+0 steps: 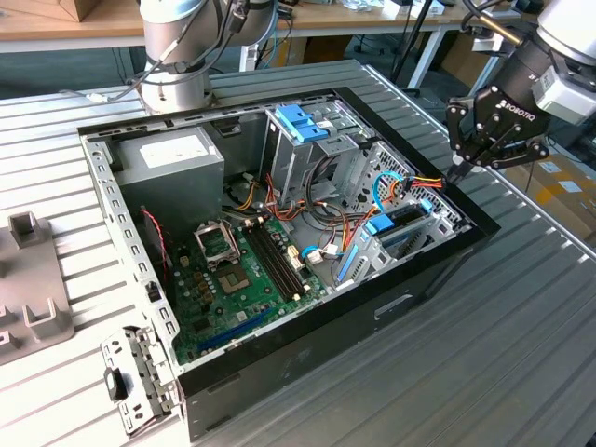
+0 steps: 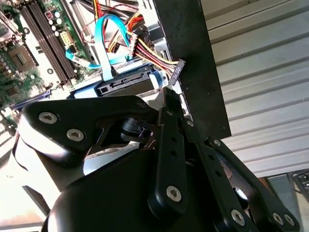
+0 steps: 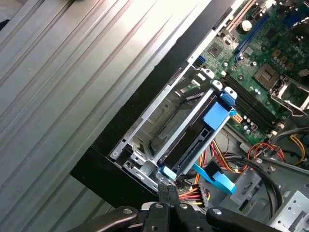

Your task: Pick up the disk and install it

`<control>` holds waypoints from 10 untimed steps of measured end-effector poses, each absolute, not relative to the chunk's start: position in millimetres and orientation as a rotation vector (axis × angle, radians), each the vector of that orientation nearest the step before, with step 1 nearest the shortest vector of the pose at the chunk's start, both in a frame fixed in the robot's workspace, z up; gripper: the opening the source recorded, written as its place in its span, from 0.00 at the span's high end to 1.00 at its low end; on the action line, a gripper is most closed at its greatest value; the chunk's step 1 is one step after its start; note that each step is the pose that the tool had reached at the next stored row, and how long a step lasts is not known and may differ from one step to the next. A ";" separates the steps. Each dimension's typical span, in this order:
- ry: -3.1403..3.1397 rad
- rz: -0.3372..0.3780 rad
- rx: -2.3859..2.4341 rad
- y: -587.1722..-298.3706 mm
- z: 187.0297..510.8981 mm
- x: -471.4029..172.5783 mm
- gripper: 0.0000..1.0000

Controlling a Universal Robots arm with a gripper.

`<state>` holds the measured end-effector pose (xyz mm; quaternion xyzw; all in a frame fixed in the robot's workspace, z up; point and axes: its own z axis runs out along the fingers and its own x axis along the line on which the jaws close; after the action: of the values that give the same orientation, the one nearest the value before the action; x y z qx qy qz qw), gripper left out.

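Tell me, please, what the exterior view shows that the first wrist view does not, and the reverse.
The exterior view adds the arm's base, the power supply, the blue bracket on the drive cage and a grey fixture beside the case. The first wrist view adds a close look at the bay's metal frame. Both share the disk sitting in that bay, the motherboard and the shut end effector at the case corner beside the disk.
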<state>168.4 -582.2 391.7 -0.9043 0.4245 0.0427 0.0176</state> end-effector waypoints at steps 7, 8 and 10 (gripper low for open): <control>1.231 0.135 -2.852 -582.2 391.7 168.3 0.89; 1.219 0.135 -2.857 -582.2 391.7 168.4 0.89; 1.194 0.135 -2.869 -582.2 391.8 168.3 0.89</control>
<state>168.3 -582.2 391.8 -0.9222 0.3839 0.0435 0.0157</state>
